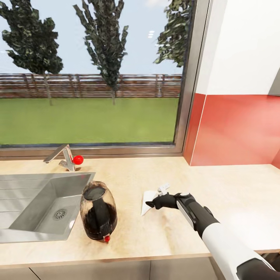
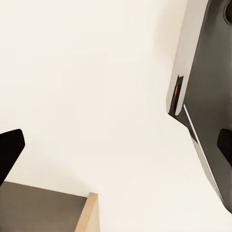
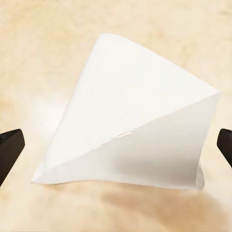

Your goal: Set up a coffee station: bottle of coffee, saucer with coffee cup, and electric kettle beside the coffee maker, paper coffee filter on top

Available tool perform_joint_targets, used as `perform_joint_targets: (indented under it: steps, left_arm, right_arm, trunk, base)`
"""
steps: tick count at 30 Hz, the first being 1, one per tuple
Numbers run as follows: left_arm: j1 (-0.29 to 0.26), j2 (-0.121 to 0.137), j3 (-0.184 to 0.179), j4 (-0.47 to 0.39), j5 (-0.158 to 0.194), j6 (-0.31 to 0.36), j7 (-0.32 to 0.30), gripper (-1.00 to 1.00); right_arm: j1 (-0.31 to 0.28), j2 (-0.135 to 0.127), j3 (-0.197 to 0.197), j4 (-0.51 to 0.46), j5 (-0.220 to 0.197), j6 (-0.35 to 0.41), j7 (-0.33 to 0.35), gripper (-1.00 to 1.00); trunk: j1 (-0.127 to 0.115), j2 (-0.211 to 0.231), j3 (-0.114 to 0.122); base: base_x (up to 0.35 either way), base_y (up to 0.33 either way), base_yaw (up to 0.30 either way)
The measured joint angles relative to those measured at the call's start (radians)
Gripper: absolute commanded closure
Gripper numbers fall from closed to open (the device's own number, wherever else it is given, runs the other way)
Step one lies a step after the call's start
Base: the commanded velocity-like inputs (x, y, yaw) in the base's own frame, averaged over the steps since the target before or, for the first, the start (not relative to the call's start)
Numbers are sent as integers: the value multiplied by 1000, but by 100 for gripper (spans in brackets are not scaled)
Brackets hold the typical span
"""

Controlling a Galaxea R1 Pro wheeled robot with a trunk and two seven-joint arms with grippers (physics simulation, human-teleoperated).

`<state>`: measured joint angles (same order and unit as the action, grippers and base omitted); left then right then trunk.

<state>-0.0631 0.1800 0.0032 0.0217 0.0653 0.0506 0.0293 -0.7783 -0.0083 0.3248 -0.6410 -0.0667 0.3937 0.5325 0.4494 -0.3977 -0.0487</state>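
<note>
I had the right gripper (image 1: 155, 202) spread wide over the paper coffee filter (image 3: 130, 130), lying flat on the bench (image 1: 233, 202), holding nothing, fingers straddling it for pickup.

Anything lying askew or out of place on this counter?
The electric kettle stands upright beside the sink, glass body resting on the countertop. The paper filter lies flat under the right pincer.

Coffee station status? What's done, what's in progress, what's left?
Done: the dark glass electric kettle stands on the light wood countertop beside the steel sink.
In hand: the right gripper is open over the white paper coffee filter, which lies flat, not yet gripped.
Left: filter onto the maker; no bottle, saucer or cup sits beside the kettle.
</note>
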Motion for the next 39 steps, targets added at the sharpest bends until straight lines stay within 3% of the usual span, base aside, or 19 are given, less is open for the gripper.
perform_joint_targets:
  steps: [37,38,39]
  left_arm:
    - [0,-4,0,0,1,-1,0,-100]
    - [0,-4,0,0,1,-1,0,-100]
    - [0,-4,0,0,1,-1,0,-100]
  right_arm:
    - [0,16,2,54,0,-22,0,-100]
    - [0,16,2,54,0,-22,0,100]
    - [0,15,2,54,0,-25,0,100]
  trunk:
    - [0,0,0]
    - [0,0,0]
    - [0,0,0]
  base:
    - [7,9,0]
    - [0,0,0]
    - [0,0,0]
